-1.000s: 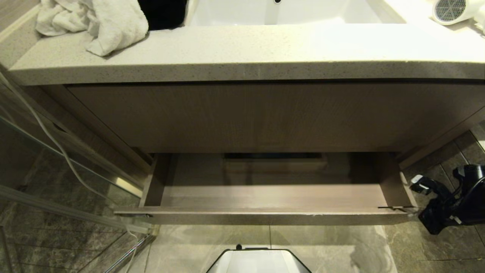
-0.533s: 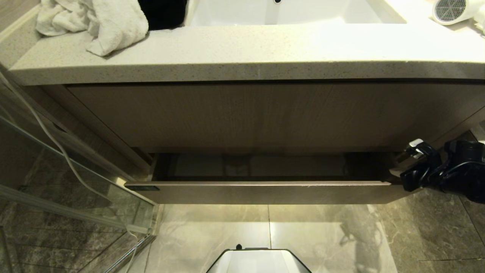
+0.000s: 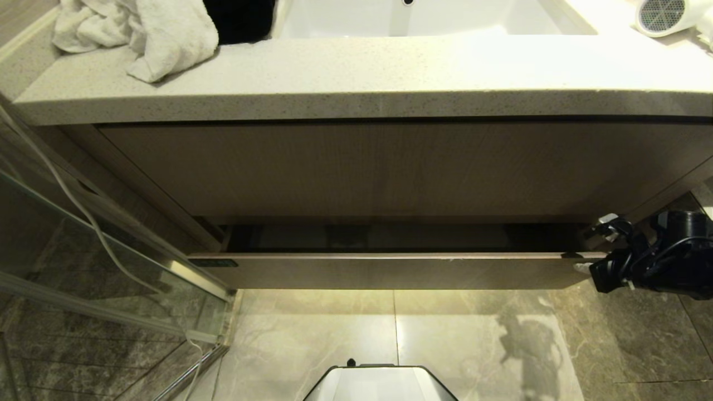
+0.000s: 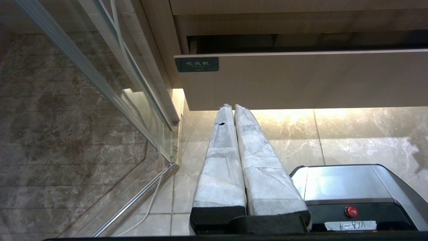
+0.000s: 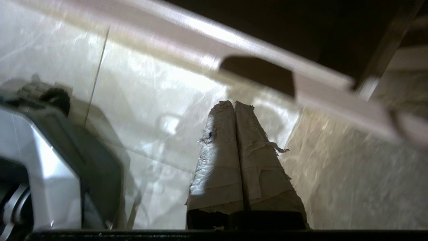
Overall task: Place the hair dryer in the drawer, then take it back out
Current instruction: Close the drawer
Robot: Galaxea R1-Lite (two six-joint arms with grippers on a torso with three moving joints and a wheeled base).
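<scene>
The white hair dryer [image 3: 660, 15] lies on the countertop at the far right, its grey grille facing me. The light-wood drawer [image 3: 390, 271] under the vanity stands almost closed, with only a narrow dark gap showing behind its front. My right gripper [image 3: 580, 268] is shut and empty, its tips against the right end of the drawer front; the right wrist view shows the gripper [image 5: 234, 103] just below the drawer's top edge [image 5: 321, 90]. My left gripper [image 4: 232, 107] is shut, empty and parked low before the drawer front [image 4: 301, 80], near its dark green label [image 4: 197, 64].
A white towel [image 3: 139, 33] lies on the countertop [image 3: 356, 72] at the left, beside the sink basin [image 3: 418, 16]. A taller wood panel [image 3: 390, 167] sits above the drawer. A glass shower door [image 3: 111, 245] with a white cable stands at the left. My base [image 3: 379, 384] is below.
The drawer has slid from wide open to almost closed. My shut right gripper has travelled with its right end towards the cabinet.
</scene>
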